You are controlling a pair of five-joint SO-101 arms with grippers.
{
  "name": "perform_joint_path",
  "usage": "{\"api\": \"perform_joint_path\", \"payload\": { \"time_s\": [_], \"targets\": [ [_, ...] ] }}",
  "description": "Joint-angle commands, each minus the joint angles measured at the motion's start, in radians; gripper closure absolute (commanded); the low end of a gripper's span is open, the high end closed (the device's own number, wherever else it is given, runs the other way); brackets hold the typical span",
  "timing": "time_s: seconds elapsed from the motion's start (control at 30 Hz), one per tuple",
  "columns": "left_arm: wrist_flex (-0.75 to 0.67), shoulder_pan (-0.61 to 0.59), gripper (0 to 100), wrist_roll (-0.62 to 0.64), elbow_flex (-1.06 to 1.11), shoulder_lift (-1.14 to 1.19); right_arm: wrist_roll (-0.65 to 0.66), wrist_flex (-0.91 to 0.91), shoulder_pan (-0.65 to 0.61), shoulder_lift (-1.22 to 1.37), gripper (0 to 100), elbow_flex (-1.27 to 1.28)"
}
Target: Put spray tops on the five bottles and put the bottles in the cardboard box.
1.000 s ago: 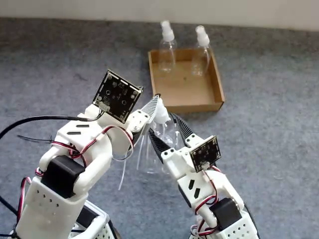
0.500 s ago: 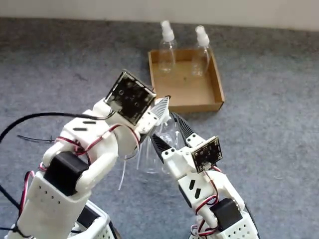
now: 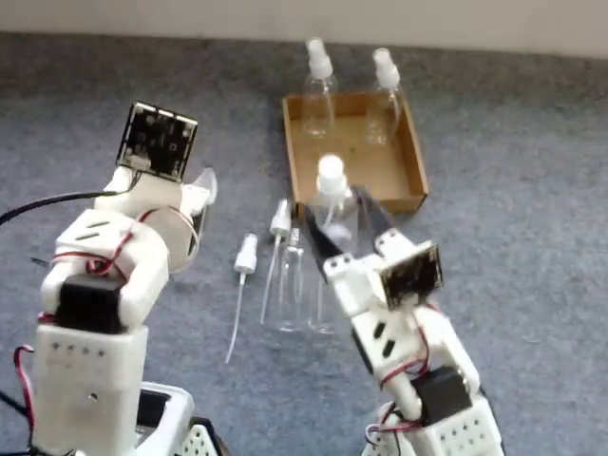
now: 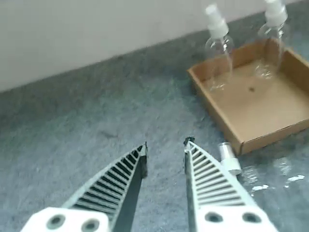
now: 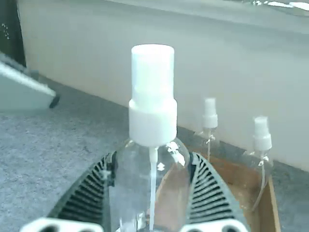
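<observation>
Capped bottle (image 3: 332, 195) held upright near box's (image 3: 389, 202) front wall, clamped at body between right gripper's (image 5: 152, 174) jaws. Two boxed bottles (image 3: 318, 100), tops fitted, stood along box's far wall. Two uncapped bottles (image 3: 290, 280) and two loose tops (image 3: 246, 255) seen lying on carpet (image 3: 513, 256) before box's front wall. Left gripper (image 4: 165, 150) well left of box, jaws moderately parted, nothing held. Held bottle judged light, slick clear plastic, thin wall easily dented; best gripped mid-body, gently, never by top.
</observation>
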Motion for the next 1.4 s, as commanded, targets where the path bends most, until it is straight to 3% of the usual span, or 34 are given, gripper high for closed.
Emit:
{"api": "perform_joint_path", "payload": {
  "time_s": [0.0, 0.23, 0.43, 0.57, 0.73, 1.1, 1.37],
  "targets": [
    [-0.206, -0.104, 87, 0.025, 0.249, -0.018, 0.02, -0.12, 0.067, 0.317, 99.5, -0.239],
    [-0.457, -0.156, 87, 0.078, 0.527, -0.016, 0.035, -0.185, 0.111, 0.86, 99.5, -0.575],
    [-0.537, -0.153, 87, 0.077, 0.593, -0.008, 0.18, -0.22, 0.107, 1.067, 99.5, -0.631],
    [-0.537, -0.154, 87, 0.077, 0.595, -0.008, 0.044, -0.519, 0.111, 1.165, 99.5, -0.627],
    [-0.535, -0.154, 87, 0.077, 0.595, -0.008, -0.098, -0.685, 0.113, 1.323, 99.5, -0.636],
    [-0.618, -0.15, 87, 0.077, 0.657, -0.007, -0.106, -1.073, 0.133, 1.662, 99.5, -0.641],
    [-0.623, -0.15, 87, 0.077, 0.659, -0.007, -0.107, -1.122, 0.15, 1.755, 99.5, -0.716]
  ]
}}
